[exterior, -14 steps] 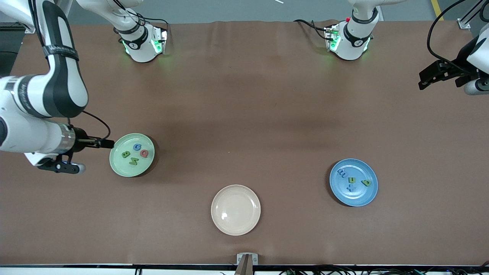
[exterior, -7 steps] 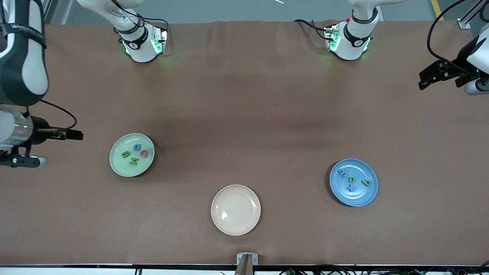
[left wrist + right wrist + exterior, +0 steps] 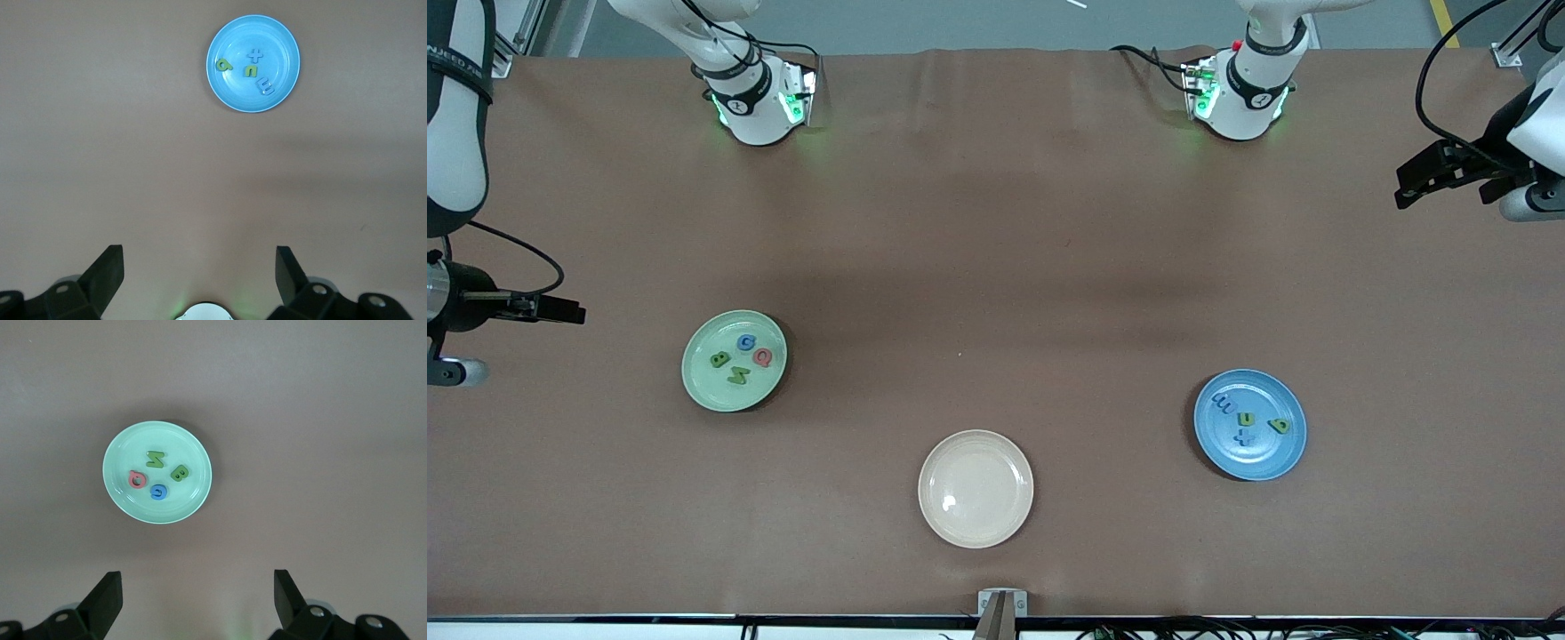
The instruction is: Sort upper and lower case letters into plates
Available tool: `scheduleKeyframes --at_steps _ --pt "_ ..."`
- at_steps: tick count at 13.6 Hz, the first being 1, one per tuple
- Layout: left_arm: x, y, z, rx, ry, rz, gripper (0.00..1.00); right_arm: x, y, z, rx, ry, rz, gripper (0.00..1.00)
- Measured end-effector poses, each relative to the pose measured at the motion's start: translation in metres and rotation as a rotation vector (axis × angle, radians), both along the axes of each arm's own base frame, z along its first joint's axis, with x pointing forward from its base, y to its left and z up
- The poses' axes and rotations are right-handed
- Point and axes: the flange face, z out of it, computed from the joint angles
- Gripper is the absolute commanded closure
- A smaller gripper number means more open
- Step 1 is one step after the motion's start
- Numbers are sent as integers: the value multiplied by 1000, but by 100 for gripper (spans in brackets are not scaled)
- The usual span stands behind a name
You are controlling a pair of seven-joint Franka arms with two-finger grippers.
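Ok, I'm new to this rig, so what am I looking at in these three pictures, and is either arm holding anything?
Two robot arms with two-finger grippers work at a brown table. The wide picture looks down from across the table; the other two come from cameras on each arm's wrist.

The right gripper hangs near the right arm's end of the table, beside the green plate, open and empty. That plate holds four capitals: blue G, pink Q, green B and green N.

The left gripper waits at the left arm's end, also open and empty. The blue plate holds four small letters. A cream plate, nearest the front camera, holds no letters.
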Motion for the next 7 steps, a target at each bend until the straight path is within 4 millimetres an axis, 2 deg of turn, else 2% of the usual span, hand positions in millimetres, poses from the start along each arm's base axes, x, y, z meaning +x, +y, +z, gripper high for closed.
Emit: scheduleKeyframes --at_steps 7 --pt "0 0 0 -1 0 0 0 1 3 5 1 -8 6 0"
